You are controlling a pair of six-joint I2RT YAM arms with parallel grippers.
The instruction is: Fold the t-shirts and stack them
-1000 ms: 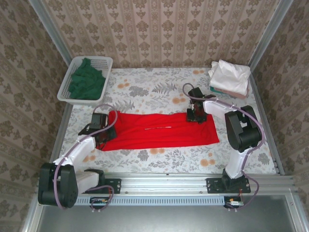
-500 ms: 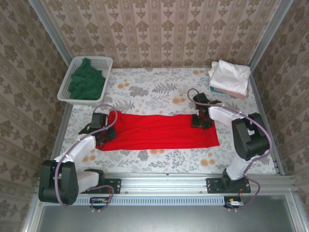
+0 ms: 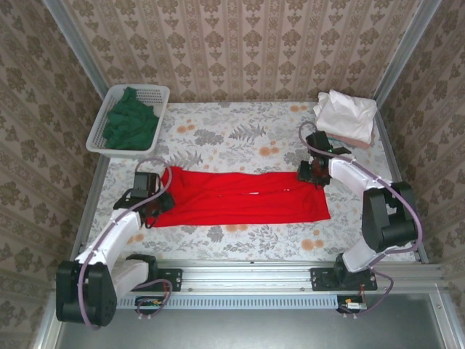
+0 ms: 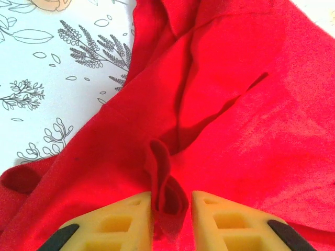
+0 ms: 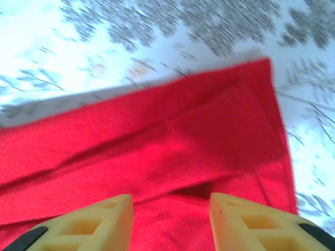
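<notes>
A bright red t-shirt (image 3: 247,198) lies folded into a long strip across the middle of the table. My left gripper (image 3: 150,204) is over its left end. In the left wrist view its yellow fingers (image 4: 125,219) stand slightly apart, open, and a raised pinch of red cloth (image 4: 166,193) stands loosely between them. My right gripper (image 3: 312,173) hovers open over the shirt's far right corner, and the red cloth (image 5: 157,141) lies flat under its fingers (image 5: 99,219). A dark green t-shirt (image 3: 131,123) lies in the basket. Folded white and pastel t-shirts (image 3: 347,115) are stacked at the back right.
The white mesh basket (image 3: 149,89) sits at the back left corner. The floral tablecloth (image 3: 232,138) covers the table, with metal rails along its sides and patterned walls behind. There is bare cloth between the red shirt and the back edge.
My left gripper's jaws have parted and let the pinched cloth loose. The right gripper has slid right along the shirt's far edge to its right corner.
</notes>
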